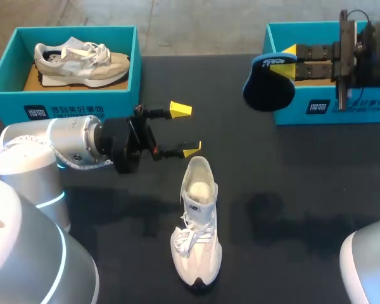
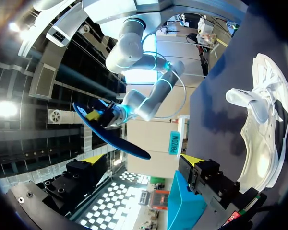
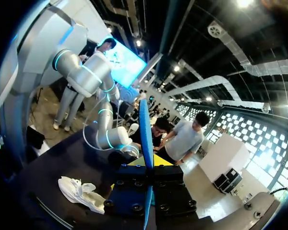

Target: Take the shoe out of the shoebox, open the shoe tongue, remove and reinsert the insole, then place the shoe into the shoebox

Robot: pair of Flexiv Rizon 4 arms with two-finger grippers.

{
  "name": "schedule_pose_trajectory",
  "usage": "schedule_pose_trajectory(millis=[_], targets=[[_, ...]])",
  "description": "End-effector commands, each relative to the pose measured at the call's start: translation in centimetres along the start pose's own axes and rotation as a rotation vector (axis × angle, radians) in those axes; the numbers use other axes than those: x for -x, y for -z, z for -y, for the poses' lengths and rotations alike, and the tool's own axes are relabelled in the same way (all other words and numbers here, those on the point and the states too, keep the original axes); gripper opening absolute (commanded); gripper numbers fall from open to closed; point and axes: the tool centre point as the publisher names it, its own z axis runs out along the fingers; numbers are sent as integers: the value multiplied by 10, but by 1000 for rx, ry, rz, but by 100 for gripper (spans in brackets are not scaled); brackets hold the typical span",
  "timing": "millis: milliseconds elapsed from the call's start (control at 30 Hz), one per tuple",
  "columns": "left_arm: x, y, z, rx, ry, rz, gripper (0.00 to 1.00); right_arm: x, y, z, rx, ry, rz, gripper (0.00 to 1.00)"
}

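Note:
A white shoe (image 1: 196, 228) lies on the dark table, toe toward the front edge, its opening facing the back. My left gripper (image 1: 185, 130) hovers open just behind the heel, holding nothing. My right gripper (image 1: 290, 59) is raised in front of the right teal shoebox (image 1: 361, 104), shut on a dark blue insole (image 1: 268, 83) that hangs from its tips. In the left wrist view the shoe (image 2: 264, 129) lies beside my open gripper (image 2: 144, 163), with the insole (image 2: 113, 134) far ahead. In the right wrist view the insole (image 3: 145, 124) stands edge-on between the shut fingers, with the shoe (image 3: 81, 191) below.
A second teal shoebox (image 1: 6, 88) at the back left holds a beige shoe (image 1: 82, 63). The right box's corner (image 2: 182, 206) shows ahead of my left gripper.

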Motion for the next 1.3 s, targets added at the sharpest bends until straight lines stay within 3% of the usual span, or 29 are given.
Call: schedule_pose_trajectory(millis=[33,133,467,567,1133,1300], targets=[[-1,-1,1,3,-1,1,100,-4,-12,-1,-33,101,-40,0],[-1,-1,1,3,-1,1,100,-14,-20,3,-44,200,-55,0],[6,5,-3,18,-34,6,100,-37,-22,21,88,424,42,0],[10,7,-4,24,-51,3,100,-43,-28,27,115,442,13,0],[14,13,-21,56,-103,-40,100,-43,-28,27,115,442,13,0],[17,13,-26,70,-107,-49,100,-51,-39,26,141,649,8,0]])
